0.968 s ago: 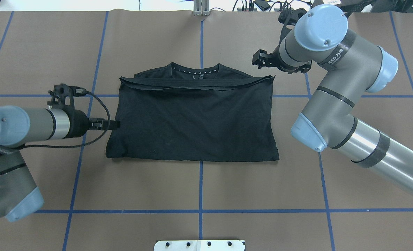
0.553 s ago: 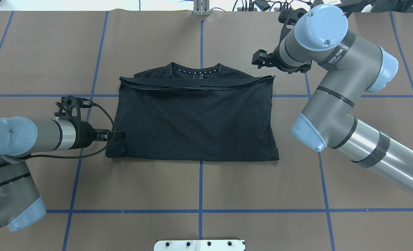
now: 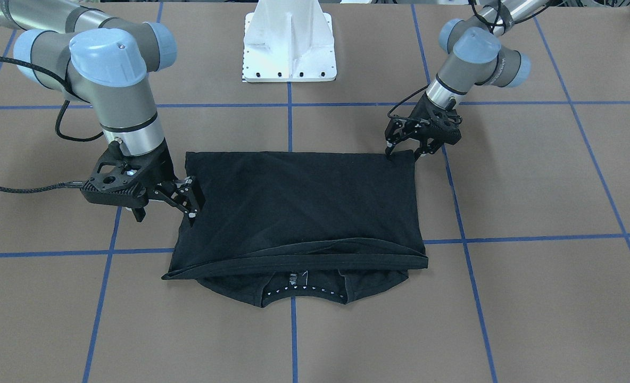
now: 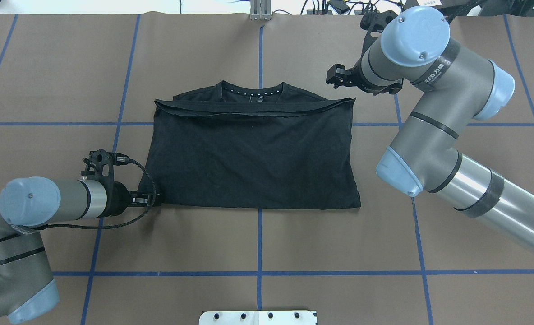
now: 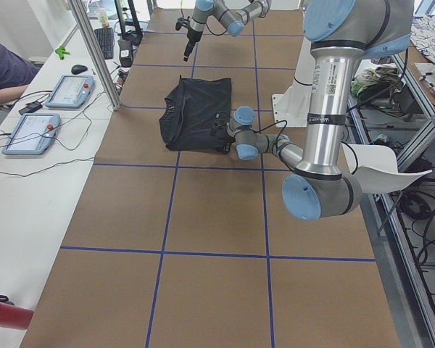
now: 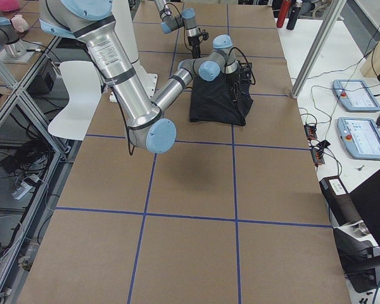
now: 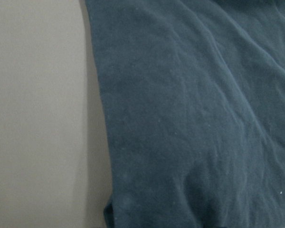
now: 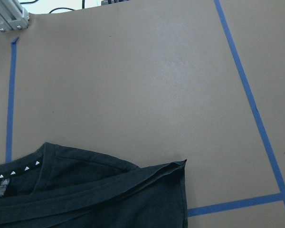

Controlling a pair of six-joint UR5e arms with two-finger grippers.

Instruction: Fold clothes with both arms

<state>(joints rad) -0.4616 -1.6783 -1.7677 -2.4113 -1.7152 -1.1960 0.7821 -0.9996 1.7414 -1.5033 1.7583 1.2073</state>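
The black T-shirt lies folded on the brown table, its lower half doubled up to just below the collar. My left gripper is low at the shirt's near-left corner, and its fingers look spread, so it is open. The left wrist view is filled by the shirt's cloth and its edge; no fingers show there. My right gripper hangs open above the table by the shirt's far-right corner, holding nothing.
The white pedestal mount stands at the robot's side of the table. An aluminium post rises at the far edge. Blue tape lines grid the paper. A person's arm and control tablets are on a side bench.
My left gripper slid along the shirt's left edge toward the robot, down to the near-left corner. The right arm and the shirt stayed put.
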